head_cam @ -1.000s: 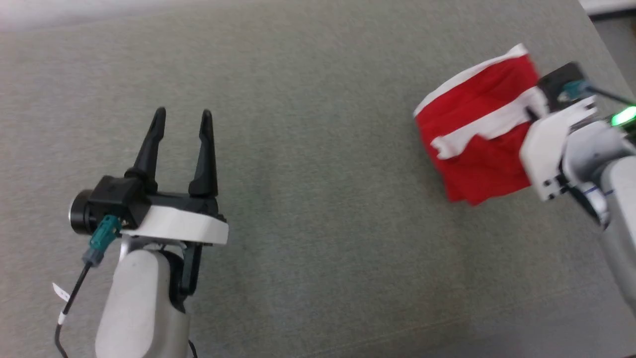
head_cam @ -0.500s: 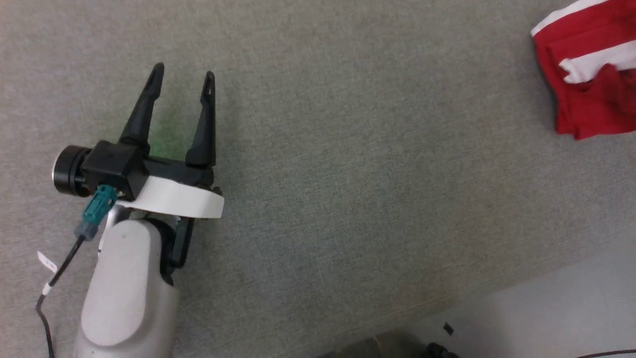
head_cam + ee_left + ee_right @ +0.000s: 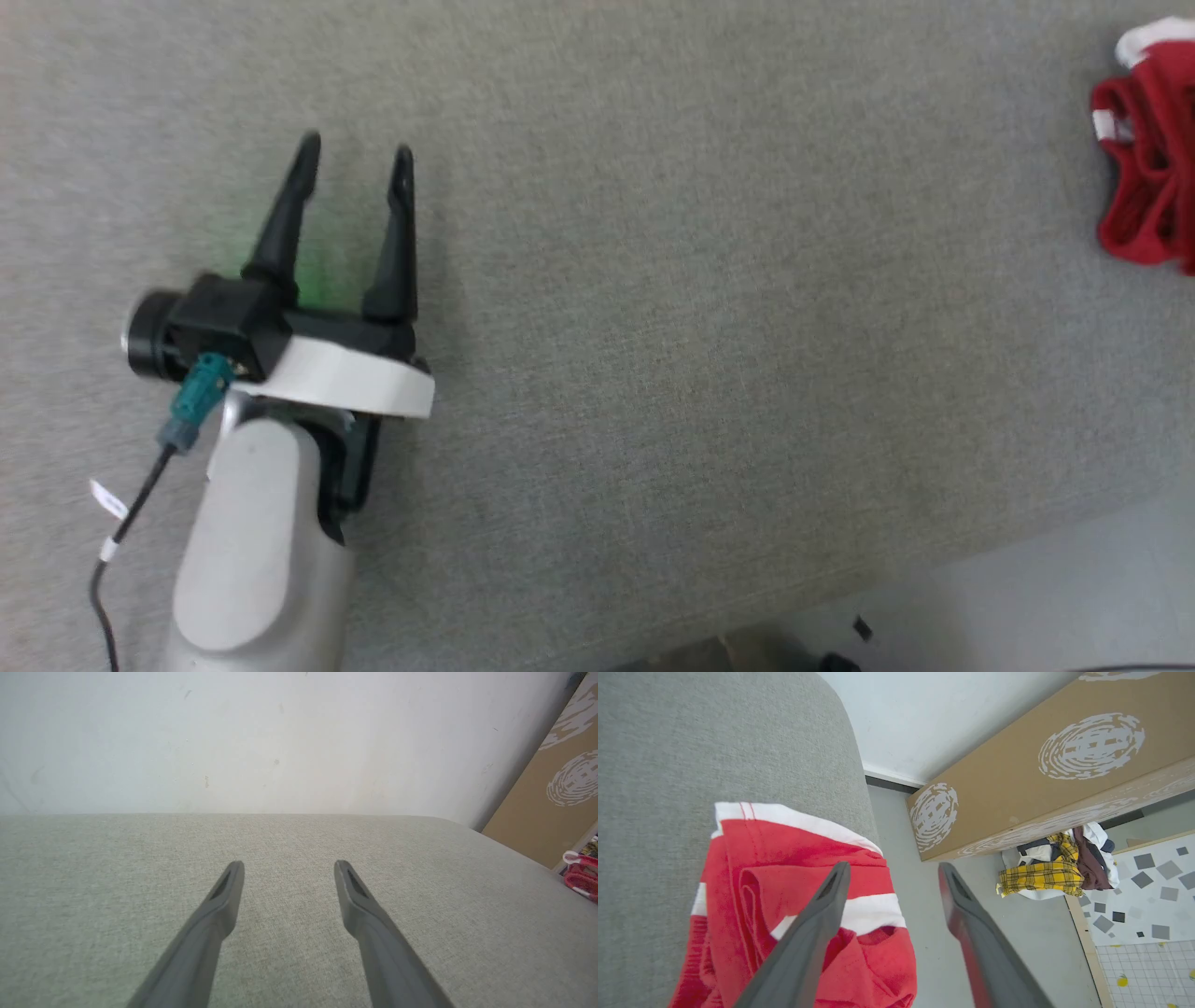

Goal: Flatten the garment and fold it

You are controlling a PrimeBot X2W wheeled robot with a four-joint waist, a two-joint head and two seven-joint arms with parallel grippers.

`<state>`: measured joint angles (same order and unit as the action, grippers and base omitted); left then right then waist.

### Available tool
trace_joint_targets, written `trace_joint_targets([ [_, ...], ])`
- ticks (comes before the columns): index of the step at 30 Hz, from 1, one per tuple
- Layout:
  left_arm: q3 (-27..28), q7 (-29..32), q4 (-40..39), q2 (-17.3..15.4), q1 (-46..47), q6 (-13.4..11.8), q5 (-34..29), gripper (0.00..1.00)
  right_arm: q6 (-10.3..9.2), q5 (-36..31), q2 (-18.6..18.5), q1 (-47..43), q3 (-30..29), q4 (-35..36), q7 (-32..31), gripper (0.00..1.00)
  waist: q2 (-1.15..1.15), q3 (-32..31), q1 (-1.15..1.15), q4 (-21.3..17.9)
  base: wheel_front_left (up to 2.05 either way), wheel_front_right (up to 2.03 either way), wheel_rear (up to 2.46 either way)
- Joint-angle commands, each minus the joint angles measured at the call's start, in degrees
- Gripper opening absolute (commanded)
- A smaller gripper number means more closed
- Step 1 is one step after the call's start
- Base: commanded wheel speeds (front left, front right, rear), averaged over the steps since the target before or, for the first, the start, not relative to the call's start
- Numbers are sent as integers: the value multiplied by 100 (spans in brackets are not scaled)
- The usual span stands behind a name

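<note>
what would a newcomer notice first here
The bright red garment, crumpled with white trim, lies near the edge of the grey surface, just ahead of the open right gripper. The left gripper hovers open at the head view's left. On the floor beyond are a printed cardboard box and a clothes heap.

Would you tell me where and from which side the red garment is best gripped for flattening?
Probably the white band along the top edge of the garment in the right wrist view, taken from above by the open right gripper over it. That band lies flat and exposed; the rest is bunched in folds.
</note>
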<state>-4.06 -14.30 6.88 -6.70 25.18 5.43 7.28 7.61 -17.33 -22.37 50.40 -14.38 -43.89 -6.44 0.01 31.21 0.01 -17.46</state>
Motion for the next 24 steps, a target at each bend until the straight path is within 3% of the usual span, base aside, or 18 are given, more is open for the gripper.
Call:
trace_joint_targets([
  [1,29,-47,120,48,-168,-32,80,100,-12,28,99,-36,-26,-13,222,100,-1,-555,-1,262,0,0,0],
  [6,43,-66,324,183,-421,-38,266,100,-12,538,281,-348,89,22,911,100,-1,-1196,-1,506,0,0,0],
  [12,44,-68,388,308,-730,-34,462,100,-12,1663,527,-1011,506,488,1606,100,-1,-1847,-1,879,0,0,0],
  [17,5,-69,457,350,-998,-38,535,100,-12,2462,675,-1856,931,1370,1817,100,-1,-2258,-1,1175,0,0,0],
  [24,-85,-69,540,375,-1347,-118,605,100,-12,2807,1033,-3280,998,2790,1878,100,-1,-2750,-1,1638,0,0,0],
])
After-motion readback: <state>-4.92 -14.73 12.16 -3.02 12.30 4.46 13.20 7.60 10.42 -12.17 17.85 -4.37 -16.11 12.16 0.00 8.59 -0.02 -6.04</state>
